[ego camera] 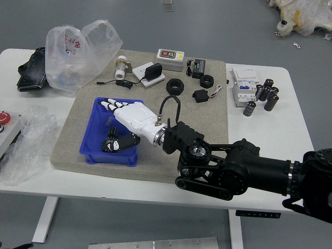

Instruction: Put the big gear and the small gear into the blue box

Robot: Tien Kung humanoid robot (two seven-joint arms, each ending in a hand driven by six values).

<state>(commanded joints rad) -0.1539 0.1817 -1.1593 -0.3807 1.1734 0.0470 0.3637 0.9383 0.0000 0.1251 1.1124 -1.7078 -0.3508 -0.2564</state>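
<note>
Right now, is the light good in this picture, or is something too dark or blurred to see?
Head view: light is soft and even; the standing plastic bag catches pale glare; the dark gears blend together in the blue box, hard to separate; nothing looks strongly blurred.
</note>
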